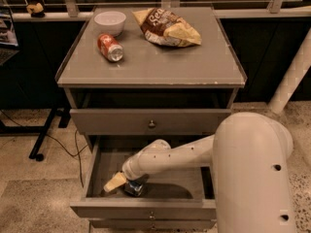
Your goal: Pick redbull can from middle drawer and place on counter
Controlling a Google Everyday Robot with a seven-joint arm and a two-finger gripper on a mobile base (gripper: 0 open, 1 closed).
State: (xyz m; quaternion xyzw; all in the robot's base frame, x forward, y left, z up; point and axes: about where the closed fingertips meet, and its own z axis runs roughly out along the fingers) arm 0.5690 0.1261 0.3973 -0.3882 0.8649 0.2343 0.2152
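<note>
The middle drawer [146,208] stands pulled out below the counter [165,64]. My white arm reaches down into it from the right. The gripper [124,184] is low in the drawer's front left part, a pale yellowish tip showing on its left side. Right against it sits a small dark bluish-silver object, the redbull can [136,188], mostly hidden by the wrist. Whether the can is gripped cannot be made out.
On the counter lie a red soda can [111,47] on its side, a white bowl [110,22] and a chip bag [167,28]. The top drawer front [150,122] is closed. My big white arm housing [252,174] fills the lower right.
</note>
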